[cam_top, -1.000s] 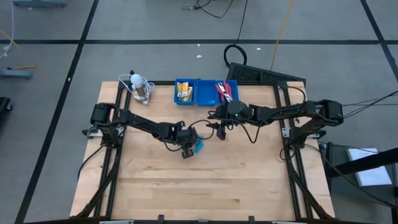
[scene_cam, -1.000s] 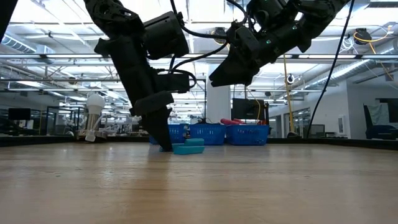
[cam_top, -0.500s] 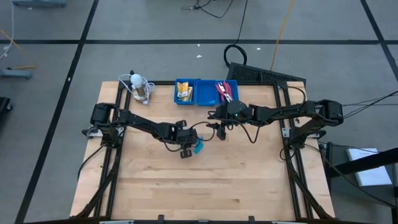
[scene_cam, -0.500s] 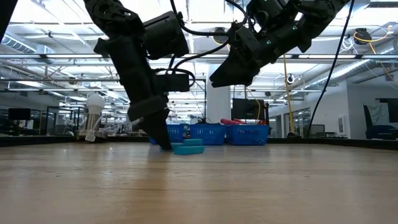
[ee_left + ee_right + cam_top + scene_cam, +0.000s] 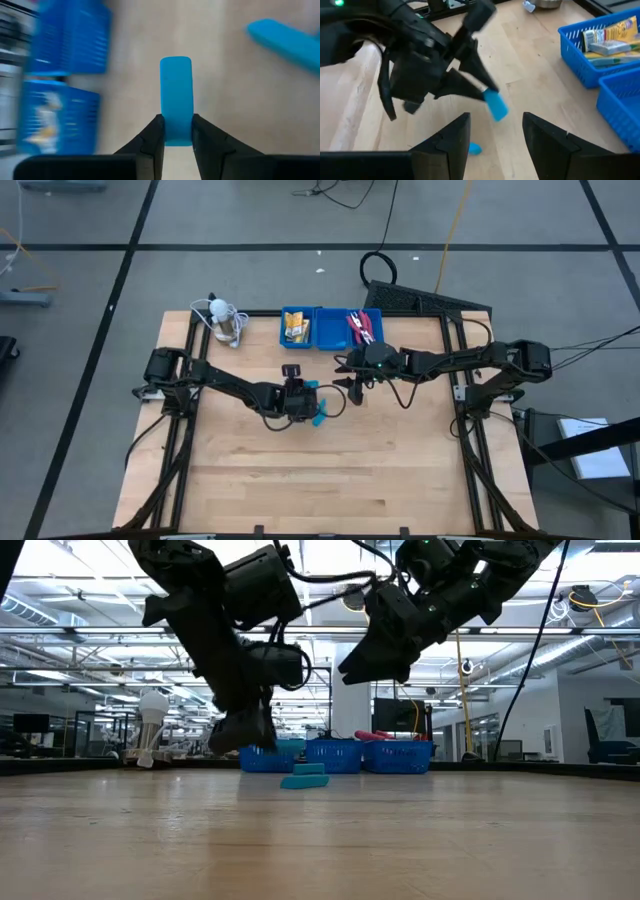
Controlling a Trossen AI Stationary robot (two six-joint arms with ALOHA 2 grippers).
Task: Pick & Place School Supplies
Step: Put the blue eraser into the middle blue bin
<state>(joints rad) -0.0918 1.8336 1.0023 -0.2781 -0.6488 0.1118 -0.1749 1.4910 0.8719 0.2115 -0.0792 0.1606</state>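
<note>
The left pincer [image 5: 176, 131] grips a smooth, rounded light-blue block [image 5: 176, 100] just above the pale wood-grain tabletop [image 5: 300, 480]. A second block [image 5: 304, 780] lies below it. The right pincer [image 5: 492, 132] hangs parted beside it.

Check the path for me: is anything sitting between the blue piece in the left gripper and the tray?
Nothing visible blocks it. The left gripper holds the light-blue piece above bare wood short of the blue tray; the right gripper hovers to one side.

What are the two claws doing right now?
Left gripper: closed on a light-blue piece, lifted off the table.
Right gripper: open, empty.
</note>
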